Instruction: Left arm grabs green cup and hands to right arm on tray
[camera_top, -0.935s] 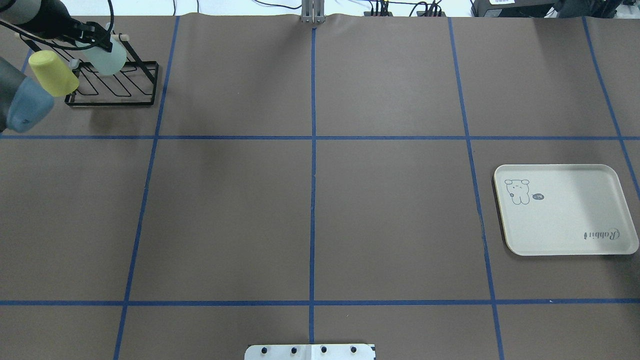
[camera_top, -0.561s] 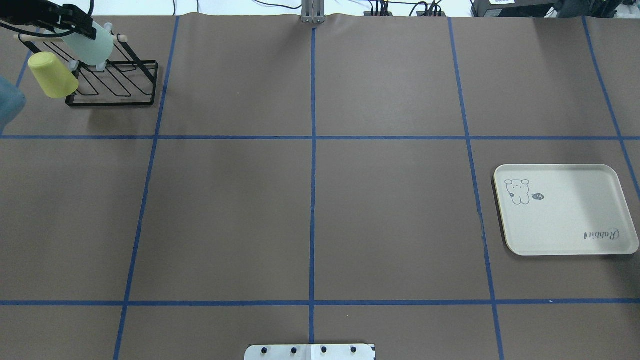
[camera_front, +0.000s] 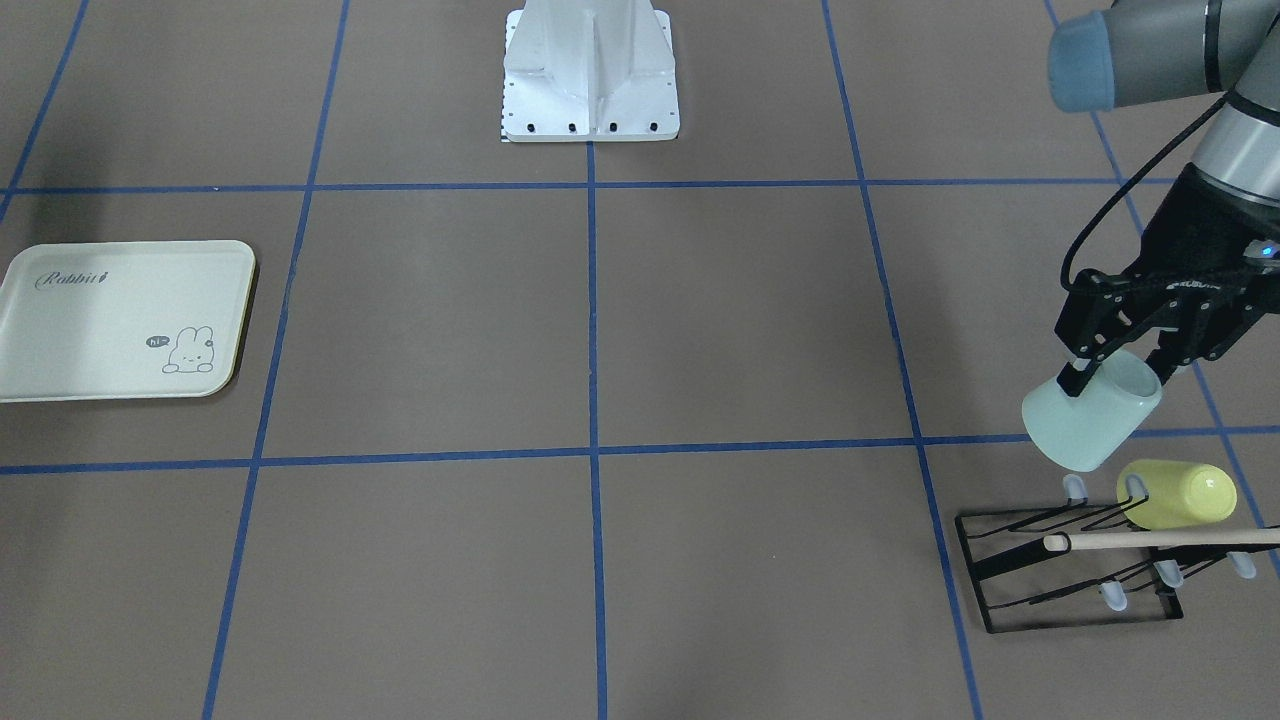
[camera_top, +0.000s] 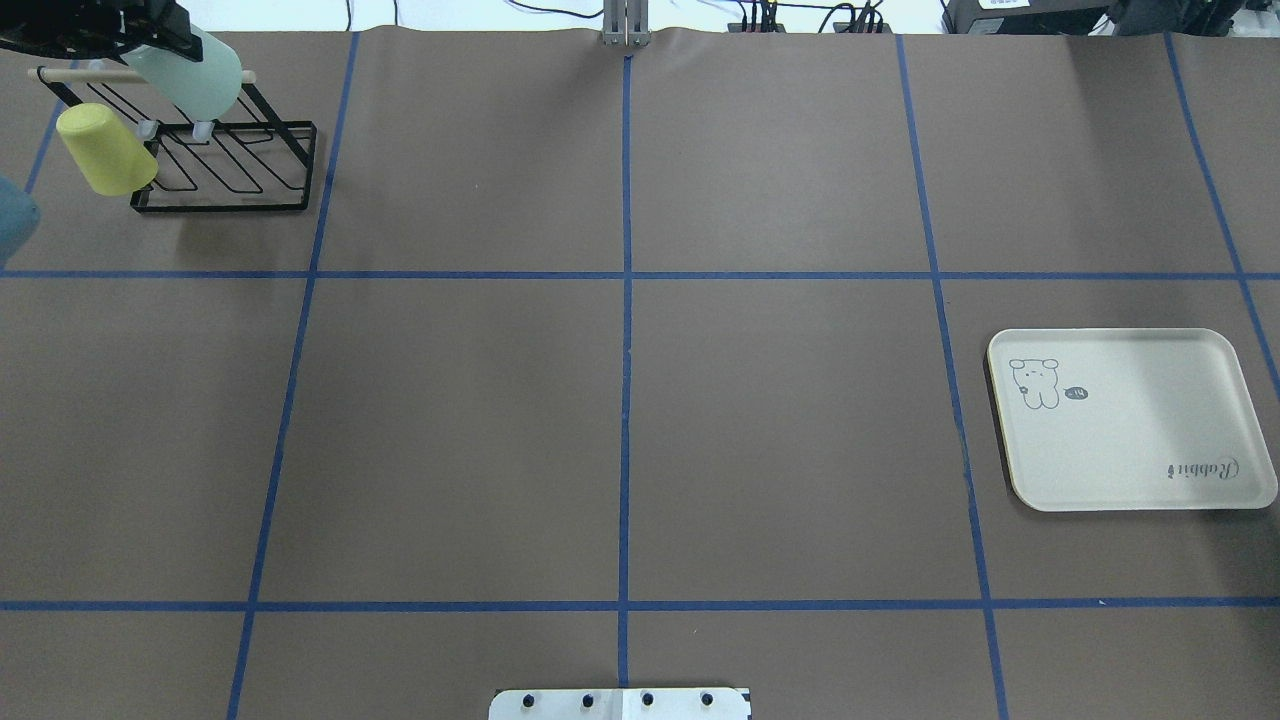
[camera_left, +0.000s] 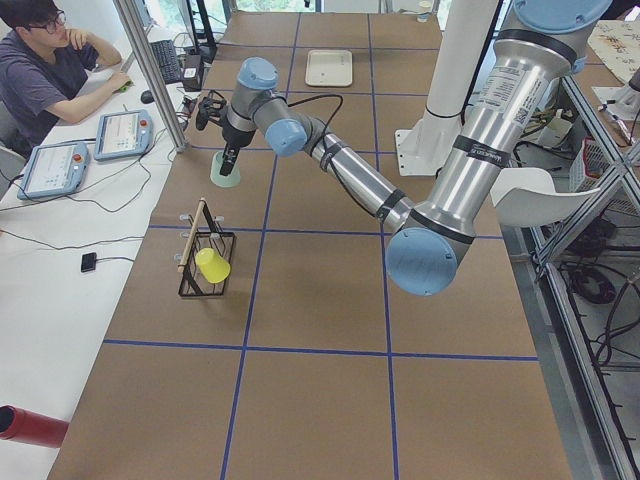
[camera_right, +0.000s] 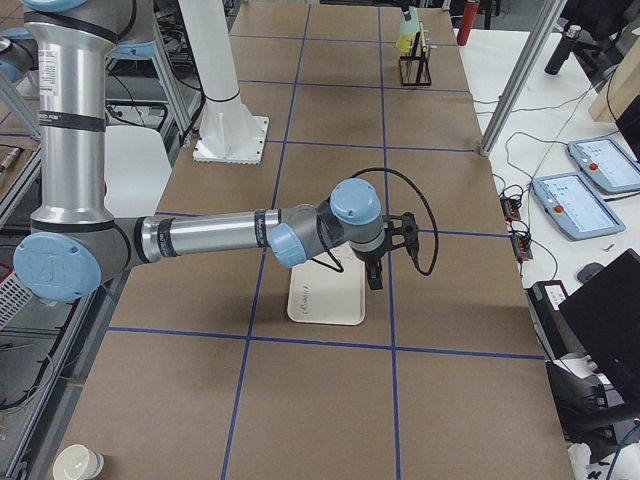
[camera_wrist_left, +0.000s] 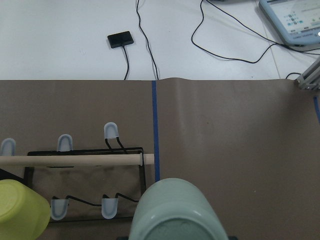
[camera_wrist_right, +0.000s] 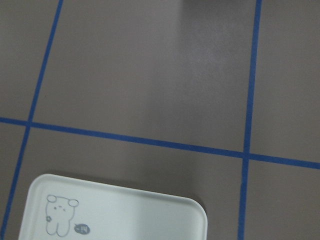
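Down in the lower right of the front-facing view, the left end effector (camera_front: 1115, 375) is clenched on the green cup (camera_front: 1090, 420). It grips at the mouth end, and the cup hangs tilted in the air, base pointing down. The cup is clear of the black wire rack (camera_front: 1000, 580) just below it. A yellow-green cup (camera_front: 1180, 493) sits on a rack peg. The tray (camera_front: 100, 320) lies on the bench (camera_front: 700, 320) well apart, at the far left edge of that view. The right end effector (camera_right: 374, 272) hovers over it, and I cannot tell whether it is released or clenched.

I'd judge the cup light, stiff and hard to break. Its wall is smooth and slightly tapered, so a loose pinch could let it slide. With the mouth end taken, the free lower wall near the base looks the sensible place for the other arm to take hold, squarely across the width.
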